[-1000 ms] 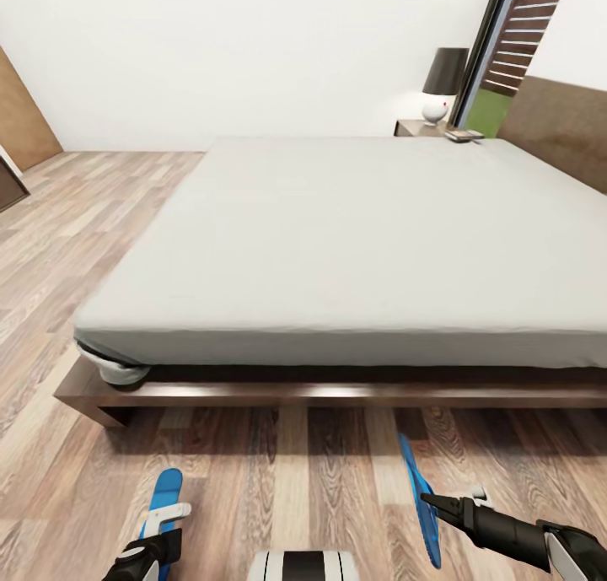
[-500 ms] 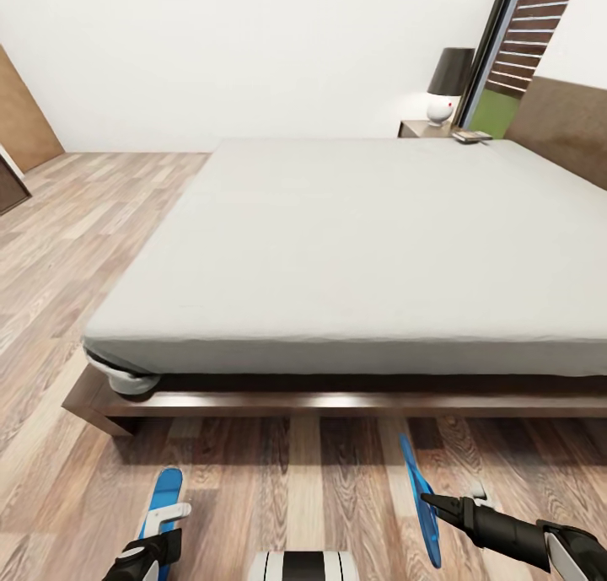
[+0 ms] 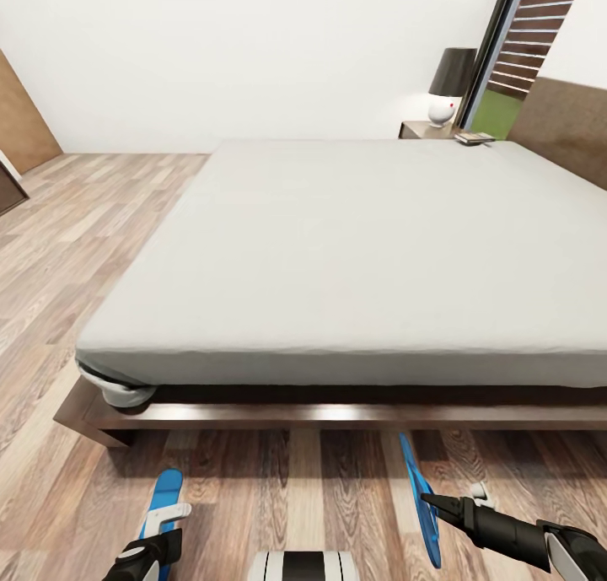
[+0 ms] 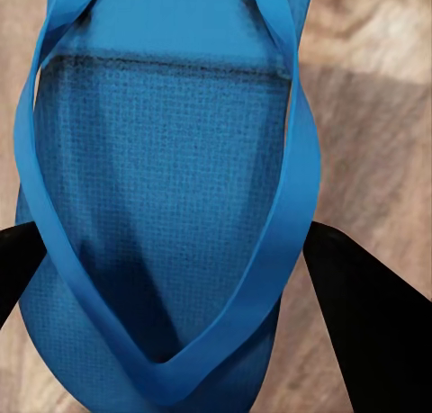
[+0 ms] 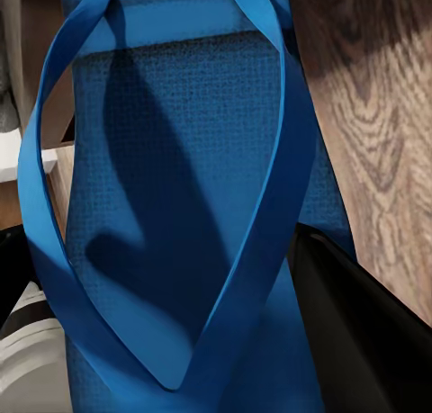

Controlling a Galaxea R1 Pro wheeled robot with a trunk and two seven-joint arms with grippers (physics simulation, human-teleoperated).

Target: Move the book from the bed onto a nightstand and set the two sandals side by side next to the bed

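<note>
The bed [image 3: 354,235] with its bare grey mattress lies straight ahead, its dark wooden frame [image 3: 337,414] close in front of me. Low in the head view my left gripper [image 3: 169,513] is shut on a blue sandal [image 3: 165,490] lying flat. My right gripper [image 3: 447,502] is shut on the other blue sandal [image 3: 416,492], held on edge. Close up, the left sandal [image 4: 162,197] sits between black fingers [image 4: 369,332], and the right sandal [image 5: 180,206] lies against a black finger [image 5: 360,341]. The book [image 3: 475,137] lies flat by the nightstand [image 3: 424,129] at the bed's far corner; I cannot tell what it rests on.
A black-shaded lamp with a white base [image 3: 449,82] stands on the nightstand, next to a black-framed window [image 3: 506,67]. The brown headboard [image 3: 565,126] runs along the bed's right side. Wood-plank floor [image 3: 76,227] stretches along the bed's left side and in front of it.
The whole view has shifted slightly, with the bed's near edge now a little lower in the picture, so the camera has moved. Both grippers keep hold of their sandals as before.
</note>
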